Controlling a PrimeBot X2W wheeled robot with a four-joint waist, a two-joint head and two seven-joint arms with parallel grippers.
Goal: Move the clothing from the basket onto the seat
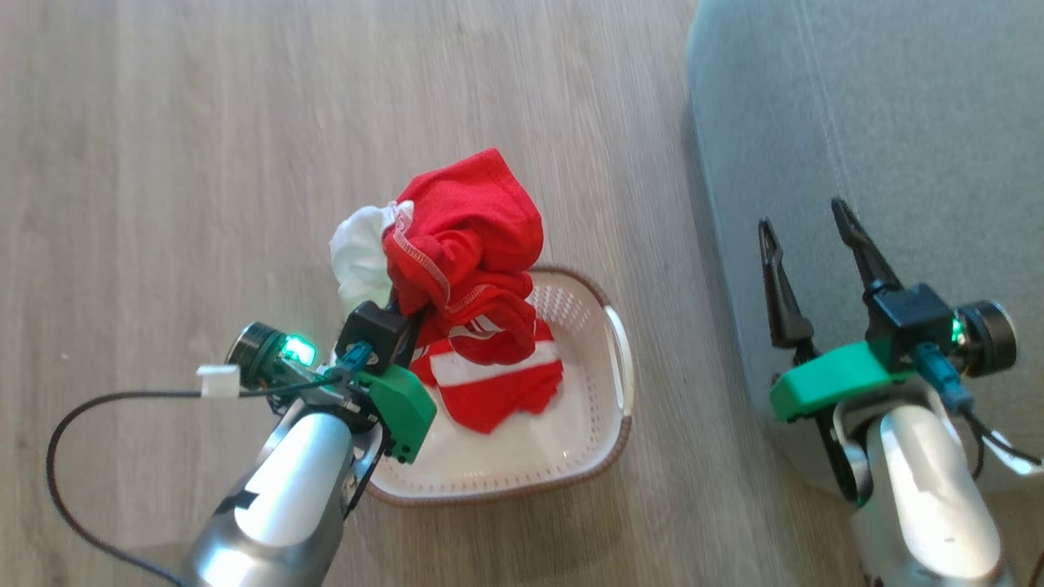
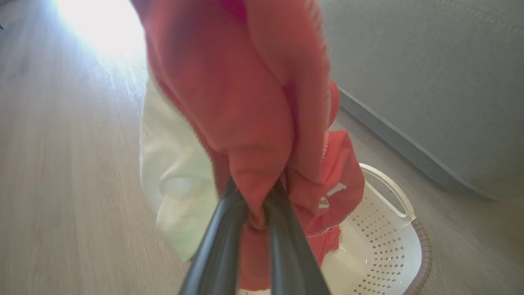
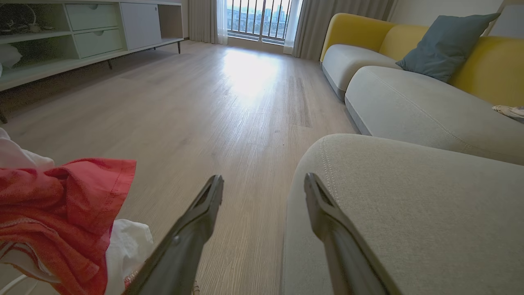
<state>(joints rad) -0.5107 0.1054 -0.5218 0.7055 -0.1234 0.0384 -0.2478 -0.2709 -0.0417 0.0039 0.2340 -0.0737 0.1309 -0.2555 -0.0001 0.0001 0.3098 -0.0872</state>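
My left gripper (image 2: 256, 200) is shut on a bunched red garment with white trim (image 1: 465, 236), held up over the basket's far left corner; its fingertips are buried in the cloth. White fabric (image 1: 359, 253) hangs with it. A second piece of red clothing with white bands (image 1: 497, 391) lies inside the cream perforated basket (image 1: 608, 456) on the floor. The grey seat (image 1: 897, 122) lies to the right. Over its near edge my right gripper (image 1: 803, 220) stands open with nothing between its fingers. The right wrist view has the lifted clothing (image 3: 61, 213) at its lower left and the seat (image 3: 409, 205) beneath the right finger.
Wooden floor (image 1: 204, 163) spreads left of and beyond the basket. A further grey sofa cushion (image 3: 430, 106) with a yellow backrest (image 3: 491, 65) and blue-grey pillow (image 3: 446, 45) continues past the seat. A low white cabinet (image 3: 82, 32) lines the far left wall.
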